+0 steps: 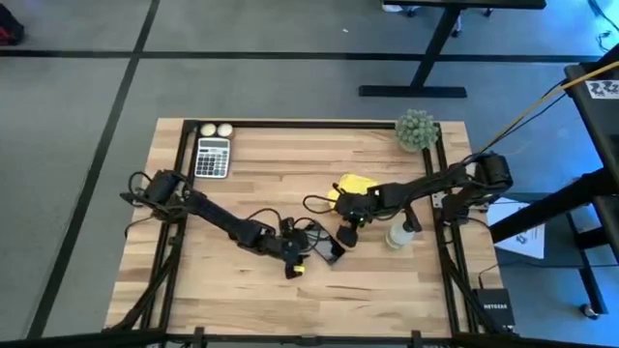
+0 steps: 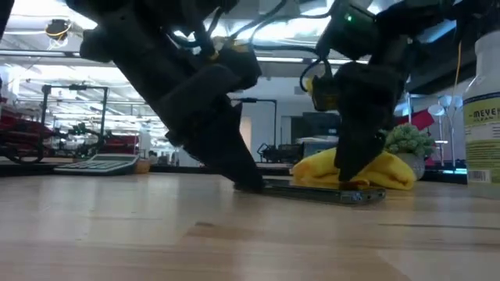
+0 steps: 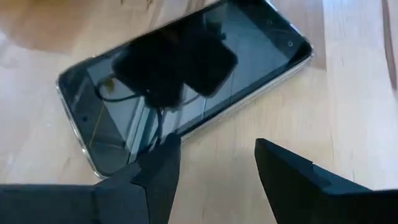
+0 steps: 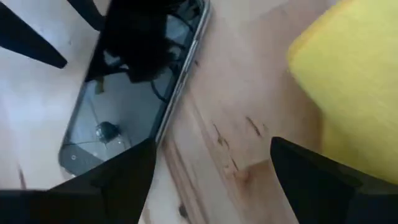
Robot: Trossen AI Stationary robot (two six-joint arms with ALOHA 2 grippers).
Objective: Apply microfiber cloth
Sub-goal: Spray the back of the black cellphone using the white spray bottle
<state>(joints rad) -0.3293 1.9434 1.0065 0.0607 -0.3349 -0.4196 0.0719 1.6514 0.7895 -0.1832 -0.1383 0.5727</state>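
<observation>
Wooden table (image 1: 387,290), calculator (image 1: 213,158) at back left. Left gripper (image 3: 214,168) down by phone (image 3: 186,81), fingers apart, holding nothing. Right gripper (image 4: 211,168) over table btwn phone and yellow cloth (image 4: 354,81), fingers spread, empty. Cloth lies just behind phone, w/ spray bottle (image 1: 401,232) to its right.

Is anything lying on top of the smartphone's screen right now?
No. The smartphone lies flat on the table, its glass bare, showing only reflections. The microfiber cloth sits beside it, not on it. Whatever is under the phone is hidden.
</observation>
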